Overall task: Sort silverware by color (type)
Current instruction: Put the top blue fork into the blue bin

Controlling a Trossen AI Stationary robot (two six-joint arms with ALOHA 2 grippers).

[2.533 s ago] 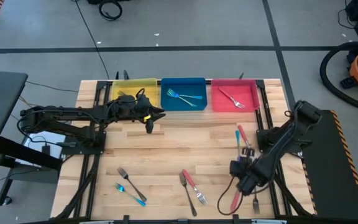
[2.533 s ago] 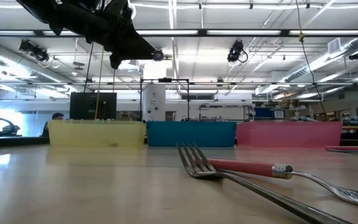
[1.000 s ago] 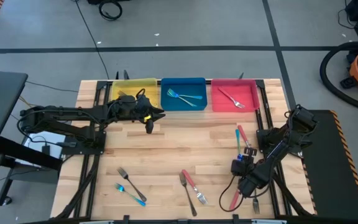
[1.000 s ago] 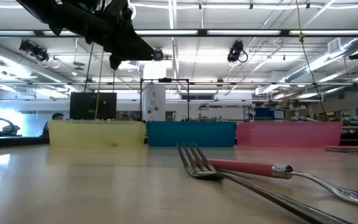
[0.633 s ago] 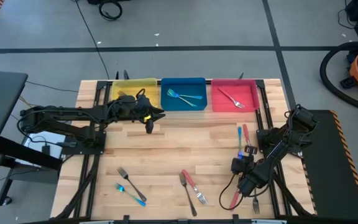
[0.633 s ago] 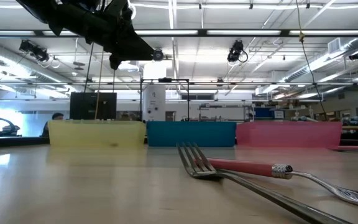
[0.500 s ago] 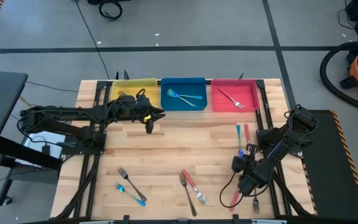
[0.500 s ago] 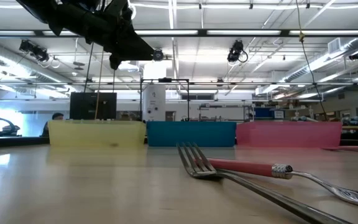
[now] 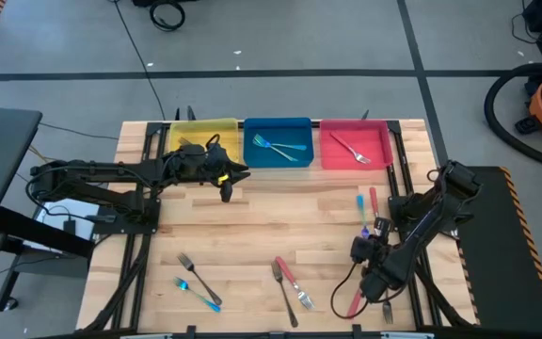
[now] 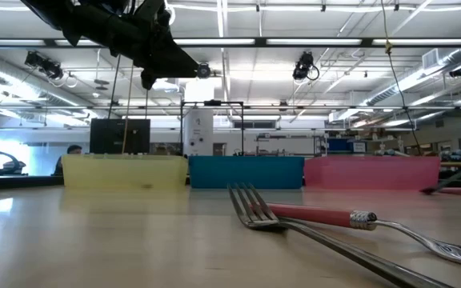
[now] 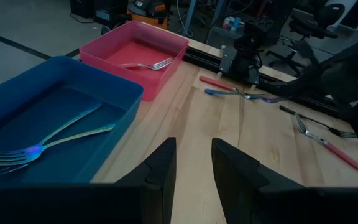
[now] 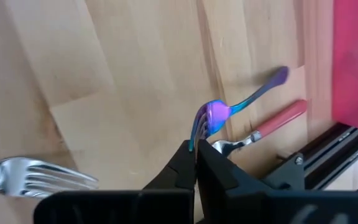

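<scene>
My right gripper (image 12: pixel 195 147) is at the table's right side (image 9: pixel 369 235), shut on a blue-purple fork (image 12: pixel 241 102). A red-handled fork (image 12: pixel 278 116) lies beside that fork on the wood. My left gripper (image 11: pixel 191 163) hovers open in front of the blue bin (image 9: pixel 278 141), holding nothing. The blue bin holds two forks (image 11: pixel 48 140), and the red bin (image 9: pixel 356 146) holds one fork (image 11: pixel 146 64). The left arm partly covers the yellow bin (image 9: pixel 196 137). My right gripper pinches the blue-purple fork at its tines (image 12: pixel 199 129) between its two fingertips, coming steeply from above. The handle (image 12: pixel 267 85) slants away from the fingers toward the red bin. The tine end is off the wood. I cannot tell whether the handle's far end rests on the table.
Near the front edge lie more forks: a dark one (image 9: pixel 196 274) and a blue one (image 9: pixel 201 296) at the left, a dark one (image 9: pixel 283 294) and a red one (image 9: pixel 295 283) in the middle, a red one (image 9: pixel 355 302) at the right. Metal rails run along both table sides.
My right gripper has shut on the blue-purple fork's tines and then risen, tipping less steeply. The fork's tine end has come up off the wood. The red-handled fork beside it has shifted toward the table's right edge and now lies straighter.
</scene>
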